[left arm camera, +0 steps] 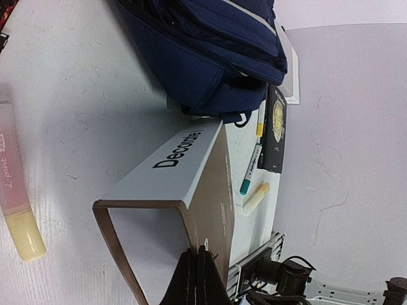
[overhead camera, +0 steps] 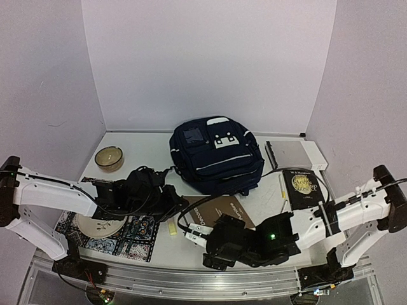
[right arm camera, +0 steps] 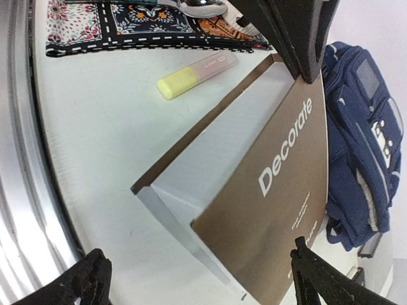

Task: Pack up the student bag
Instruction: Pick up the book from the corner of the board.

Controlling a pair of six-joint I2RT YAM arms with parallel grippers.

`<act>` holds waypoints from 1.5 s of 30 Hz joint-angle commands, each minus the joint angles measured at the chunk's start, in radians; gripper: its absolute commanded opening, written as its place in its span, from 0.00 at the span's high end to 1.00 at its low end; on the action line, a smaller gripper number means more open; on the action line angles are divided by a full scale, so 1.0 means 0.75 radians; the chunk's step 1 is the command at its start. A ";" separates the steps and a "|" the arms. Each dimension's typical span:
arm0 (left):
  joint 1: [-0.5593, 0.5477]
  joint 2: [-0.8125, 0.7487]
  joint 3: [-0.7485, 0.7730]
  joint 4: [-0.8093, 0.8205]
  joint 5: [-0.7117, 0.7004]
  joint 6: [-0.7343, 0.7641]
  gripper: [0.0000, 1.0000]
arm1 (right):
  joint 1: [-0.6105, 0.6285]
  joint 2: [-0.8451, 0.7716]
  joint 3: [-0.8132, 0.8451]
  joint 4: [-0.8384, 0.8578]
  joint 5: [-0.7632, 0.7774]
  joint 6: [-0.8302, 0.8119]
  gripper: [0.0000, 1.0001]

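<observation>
The student bag (overhead camera: 216, 155) is seen lying flat at the centre of the top view, on the white table (overhead camera: 146, 149). Just below it in that view, the brown Decorate book (overhead camera: 222, 213) is found, one edge of its cover pinched between the pressed-together fingers of the left gripper (left arm camera: 196, 267). The right gripper (right arm camera: 203, 279) is held above the book with its jaws spread wide. A yellow highlighter (overhead camera: 172, 229) is seen left of the book.
</observation>
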 commanded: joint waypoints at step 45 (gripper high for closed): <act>0.004 -0.204 0.070 -0.325 -0.016 -0.143 0.12 | 0.031 0.075 0.017 0.268 0.425 -0.294 0.73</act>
